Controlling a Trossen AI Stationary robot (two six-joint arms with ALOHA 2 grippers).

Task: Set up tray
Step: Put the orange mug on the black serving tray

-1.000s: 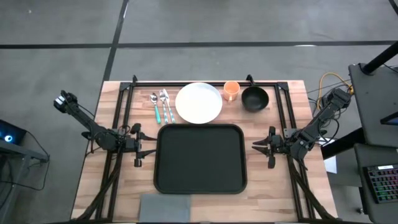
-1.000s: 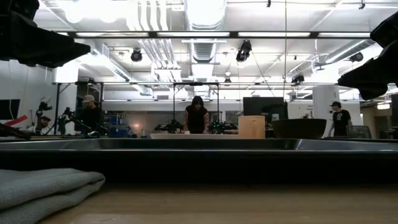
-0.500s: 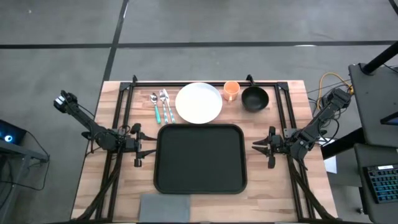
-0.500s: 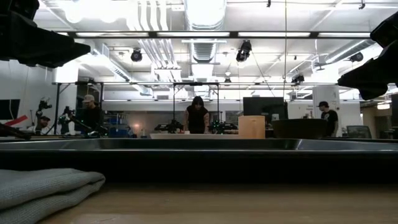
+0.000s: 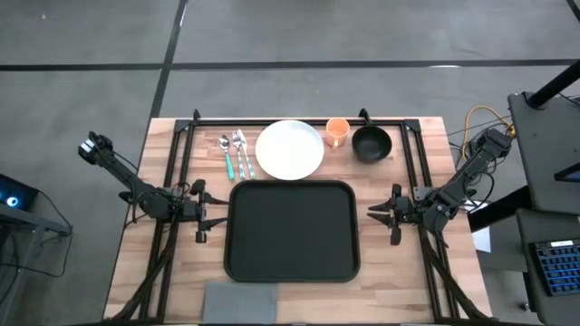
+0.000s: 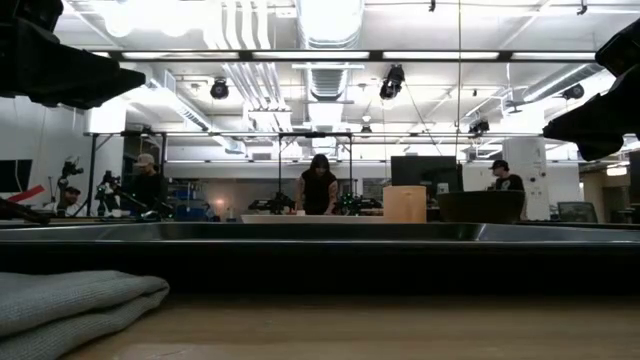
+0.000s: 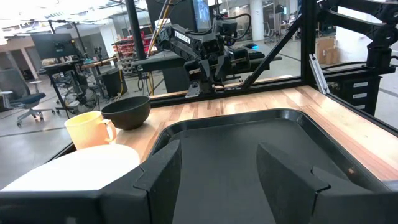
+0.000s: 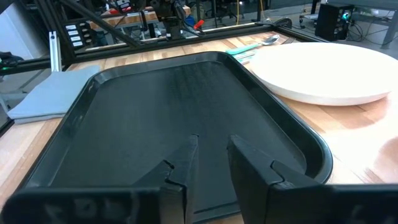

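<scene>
on the wooden tabletop (image 5: 381, 272), the nearest thing to the front edge is a folded grey napkin (image 5: 241, 299), lying flat just in front of the tray and a little to the left of its middle; in the low view it shows as soft grey folds at the left.

behind it is the tray (image 5: 292, 231), large, black, with rounded corners and a raised rim. it lies flat in the middle of the tabletop and nothing is on it.

the left gripper (image 5: 210, 215) is well above the tabletop beside the left rim of the tray, pointing toward it, not touching; its jaws stand wide and hold nothing. the right gripper (image 5: 382, 214) is beside the right rim, also pointing at the tray and apart from it; its jaws are narrow, with only a small gap between them, and empty.

behind the tray, near its far rim, is a white plate (image 5: 290, 149). to the left of the plate lie a spoon (image 5: 226, 152) and a fork (image 5: 240, 150), side by side. to the right of the plate stands an orange cup (image 5: 337, 131), and beside it a black bowl (image 5: 371, 143).

in the low view, people stand far in the room behind the tabletop.
</scene>
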